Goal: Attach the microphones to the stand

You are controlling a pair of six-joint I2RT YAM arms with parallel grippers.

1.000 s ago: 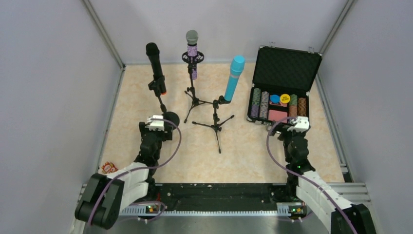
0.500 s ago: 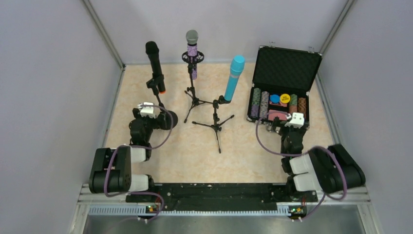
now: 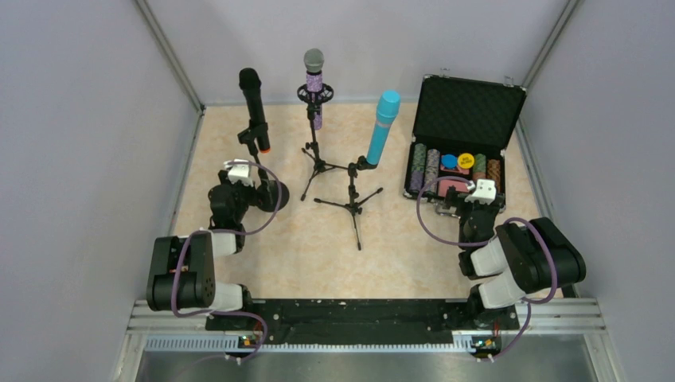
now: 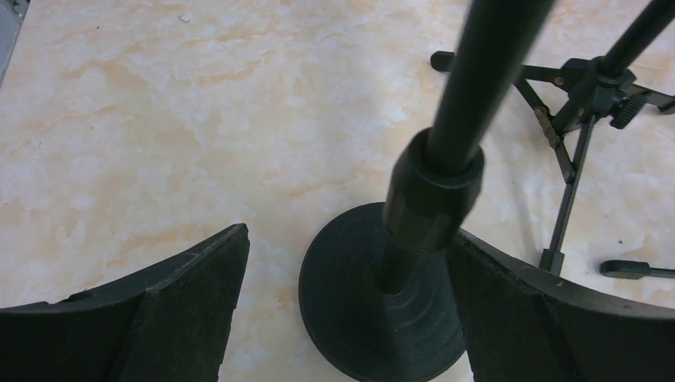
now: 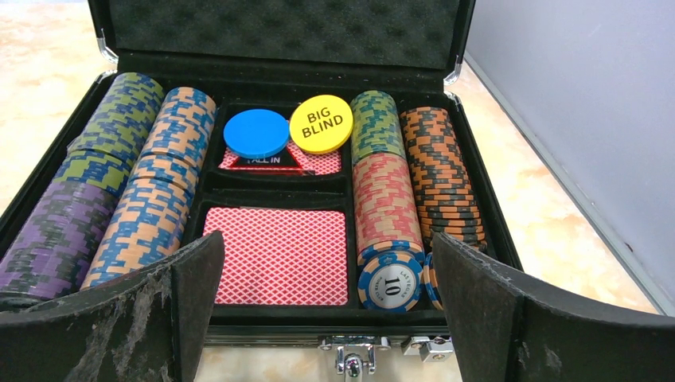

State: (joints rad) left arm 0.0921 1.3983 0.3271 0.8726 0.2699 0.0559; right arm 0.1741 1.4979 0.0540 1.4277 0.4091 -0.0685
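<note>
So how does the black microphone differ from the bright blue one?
The black microphone is dark all over, with an orange ring at its lower end; the cyan microphone is one plain bright colour. The black one's stand rests on a round disc base, while the cyan one's stands on tripod legs. Both sit head-up in a stand's clip.

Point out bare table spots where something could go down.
Bare marble-pattern tabletop lies between the left arm and right arm, and between the black tripod stand holding the cyan microphone and the open black poker-chip case. Crowded: back left, around the tripod legs and round black stand base.
</note>
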